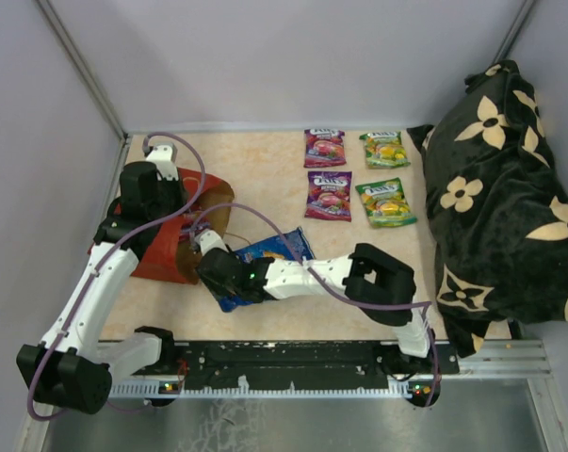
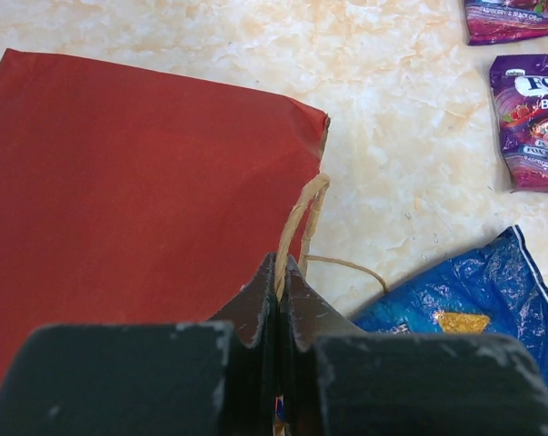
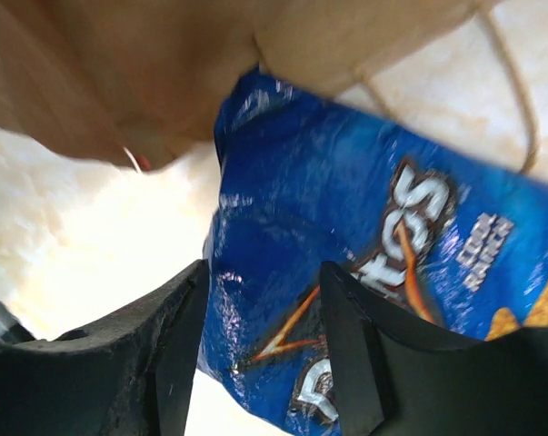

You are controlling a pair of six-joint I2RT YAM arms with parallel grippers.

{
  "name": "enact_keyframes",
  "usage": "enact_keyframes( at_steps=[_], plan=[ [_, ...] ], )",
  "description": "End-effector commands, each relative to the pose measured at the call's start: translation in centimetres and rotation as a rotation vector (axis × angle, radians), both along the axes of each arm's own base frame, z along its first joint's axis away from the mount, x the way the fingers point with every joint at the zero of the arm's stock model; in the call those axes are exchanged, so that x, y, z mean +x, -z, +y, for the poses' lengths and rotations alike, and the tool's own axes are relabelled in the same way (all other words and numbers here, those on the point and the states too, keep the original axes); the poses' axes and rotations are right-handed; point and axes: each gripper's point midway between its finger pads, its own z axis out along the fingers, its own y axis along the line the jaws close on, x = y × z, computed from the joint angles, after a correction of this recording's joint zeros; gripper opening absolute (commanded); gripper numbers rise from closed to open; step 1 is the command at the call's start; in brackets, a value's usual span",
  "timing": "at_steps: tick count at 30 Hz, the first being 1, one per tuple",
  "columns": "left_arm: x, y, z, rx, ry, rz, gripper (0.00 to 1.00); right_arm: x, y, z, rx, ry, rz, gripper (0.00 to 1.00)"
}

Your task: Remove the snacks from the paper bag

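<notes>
Two grippers work at one end of the paper bag, which lies on its side on the tabletop. The left gripper is closed tight on the bag's loop handle; the twisted cord runs straight up out of the seam between its fingers. The bag's red outer face spreads ahead and to the left of that gripper, and its open edge is just beyond the fingertips.

The right gripper has its fingers spread apart at a moderate width. The blue Doritos bag lies directly in front of it, with a lower corner showing in the gap between the two fingers. Whether either finger touches the foil cannot be told. Past the fingertips, the bag's brown kraft inside hangs over the chip bag's far end, so the chips sit right at the mouth, mostly out on the tabletop. From above, the Doritos bag extends from the right gripper toward the right.

Four candy packets lie flat in two rows, well beyond both grippers: two purple packets and two green packets. A black flowered cloth is heaped beside them at the far right.
</notes>
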Motion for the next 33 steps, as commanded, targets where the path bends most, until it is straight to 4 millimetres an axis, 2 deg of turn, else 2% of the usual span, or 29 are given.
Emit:
enact_keyframes(
  at_steps=[1,6,8,10,12,13,15,17,20,22,23,25,26,28,29,30,31,33],
  plan=[
    [0.0,-2.4,0.2,-0.013,-0.005,-0.060,0.02,0.3,0.6,0.6,-0.030,0.049,0.006,0.54],
    [-0.1,-2.8,0.2,-0.016,-0.002,-0.068,0.02,-0.7,3.0,0.9,-0.069,0.008,0.060,0.54],
    [-0.2,-2.8,0.2,-0.015,-0.005,-0.070,0.02,-0.9,4.2,0.8,-0.089,0.008,0.080,0.49],
    [-0.2,-2.8,0.3,-0.013,-0.007,-0.072,0.02,-1.2,5.1,0.6,-0.095,0.009,0.099,0.32],
    [-0.3,-2.9,0.3,-0.013,-0.009,-0.075,0.02,-1.4,5.0,0.5,-0.080,0.016,0.109,0.11],
    [-0.3,-3.0,0.3,-0.013,-0.010,-0.076,0.02,-1.4,4.6,0.4,-0.067,0.021,0.110,0.01],
    [-0.3,-3.0,0.4,-0.012,-0.011,-0.078,0.02,-1.4,2.5,0.7,-0.019,0.022,0.105,0.00],
    [-0.3,-3.2,0.4,-0.011,-0.014,-0.082,0.02,-1.7,-0.6,1.1,0.055,0.012,0.104,0.00],
    [-0.3,-3.2,0.6,-0.009,-0.019,-0.083,0.02,-2.2,-6.7,1.2,0.232,-0.008,0.107,0.00],
    [-0.3,-3.1,0.6,-0.008,-0.019,-0.082,0.03,-1.6,-9.3,0.1,0.337,0.001,0.121,0.00],
    [-0.3,-3.1,0.6,-0.008,-0.019,-0.081,0.03,-0.8,-9.4,-0.8,0.369,0.018,0.140,0.00],
    [-0.3,-3.0,0.5,-0.008,-0.014,-0.076,0.03,0.9,-7.7,-2.8,0.373,0.071,0.178,0.00],
    [-0.2,-2.9,0.4,-0.007,-0.010,-0.073,0.03,1.5,-5.8,-3.7,0.337,0.097,0.199,0.03],
    [-0.2,-2.9,0.4,-0.007,-0.008,-0.069,0.03,1.9,-2.1,-4.8,0.226,0.111,0.216,0.46],
    [-0.2,-2.8,0.3,-0.007,-0.006,-0.068,0.03,1.9,-0.6,-5.1,0.160,0.113,0.225,0.59],
    [-0.2,-2.7,0.3,-0.006,-0.005,-0.064,0.03,2.0,0.1,-5.5,0.113,0.123,0.227,0.70],
    [-0.2,-2.6,0.3,-0.005,-0.004,-0.062,0.03,2.2,-0.3,-5.7,0.103,0.131,0.212,0.75],
    [-0.2,-2.5,0.3,-0.004,-0.005,-0.059,0.03,2.9,-3.0,-5.8,0.173,0.146,0.155,0.81]
  ],
)
